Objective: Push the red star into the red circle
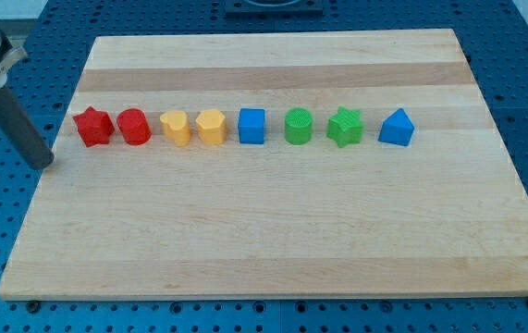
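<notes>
Tool a straight dark rod, no jaws to open or close, holding nothing. My tip (46, 165) at the left edge of the pale wooden table (264, 231), left of and a little below the red star-shaped block (92, 127), apart from it. Red star first in a row of eight, just beside the red circular block (134, 127) on its right, barely a gap visible.

Likely troubles:
- Approaching from below the star's middle: off-centre contact, star spun or sent slanting towards the view's top, past the circle.
- Pushing too far: circle shoved into the neighbouring yellow block (177, 129), row disturbed.
- Glancing off a star point: slipping by, star hardly moved.
</notes>
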Available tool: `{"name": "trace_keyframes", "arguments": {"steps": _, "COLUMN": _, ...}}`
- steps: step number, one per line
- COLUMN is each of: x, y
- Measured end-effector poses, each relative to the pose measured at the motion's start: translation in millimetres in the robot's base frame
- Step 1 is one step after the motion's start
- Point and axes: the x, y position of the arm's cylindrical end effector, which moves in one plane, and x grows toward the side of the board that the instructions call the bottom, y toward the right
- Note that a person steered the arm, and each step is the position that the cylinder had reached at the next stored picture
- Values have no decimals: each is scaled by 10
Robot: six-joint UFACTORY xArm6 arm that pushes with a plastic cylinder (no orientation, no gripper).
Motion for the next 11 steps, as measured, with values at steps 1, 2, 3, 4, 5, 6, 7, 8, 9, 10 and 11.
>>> {"name": "trace_keyframes", "arguments": {"steps": 1, "x": -324, "y": -4}}
{"name": "trace_keyframes", "arguments": {"steps": 2, "x": -519, "y": -4}}
{"name": "trace_keyframes", "arguments": {"steps": 3, "x": -602, "y": 73}}
{"name": "trace_keyframes", "arguments": {"steps": 4, "x": -593, "y": 258}}
{"name": "trace_keyframes", "arguments": {"steps": 5, "x": -564, "y": 390}}
{"name": "trace_keyframes", "arguments": {"steps": 6, "x": -561, "y": 439}}
{"name": "trace_keyframes", "arguments": {"steps": 7, "x": -561, "y": 536}}
{"name": "trace_keyframes", "arguments": {"steps": 8, "x": -561, "y": 662}}
{"name": "trace_keyframes", "arguments": {"steps": 9, "x": -561, "y": 670}}
{"name": "trace_keyframes", "arguments": {"steps": 10, "x": -561, "y": 670}}
{"name": "trace_keyframes", "arguments": {"steps": 11, "x": -561, "y": 733}}
